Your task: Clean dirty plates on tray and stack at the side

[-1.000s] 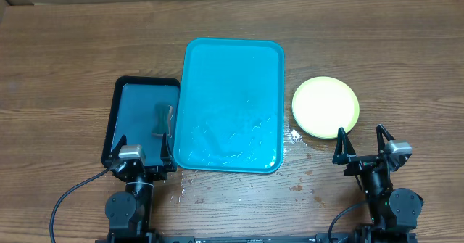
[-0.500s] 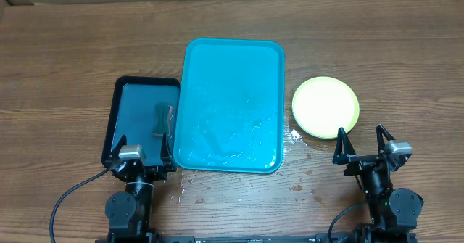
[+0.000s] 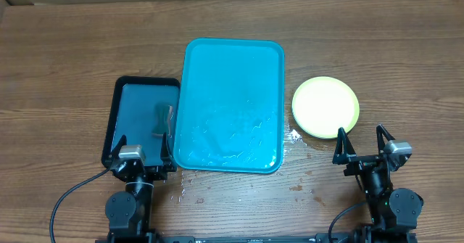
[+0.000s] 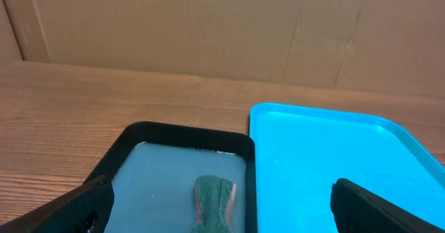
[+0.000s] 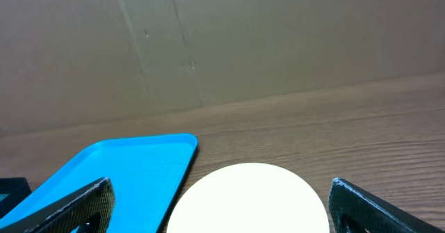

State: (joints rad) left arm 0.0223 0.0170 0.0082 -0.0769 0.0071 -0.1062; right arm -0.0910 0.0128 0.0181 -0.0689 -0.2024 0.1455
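Observation:
The cyan tray lies mid-table, wet, with no plates on it; it also shows in the left wrist view and the right wrist view. A stack of plates with a yellow-green rim and pale top sits on the table right of the tray, also in the right wrist view. How many plates are in the stack cannot be told. My left gripper is open and empty at the near edge of the black tray. My right gripper is open and empty just in front of the plates.
A smaller black tray left of the cyan tray holds a green sponge, also in the left wrist view. Water drops lie on the table near the cyan tray's front right corner. A cardboard wall stands behind the table.

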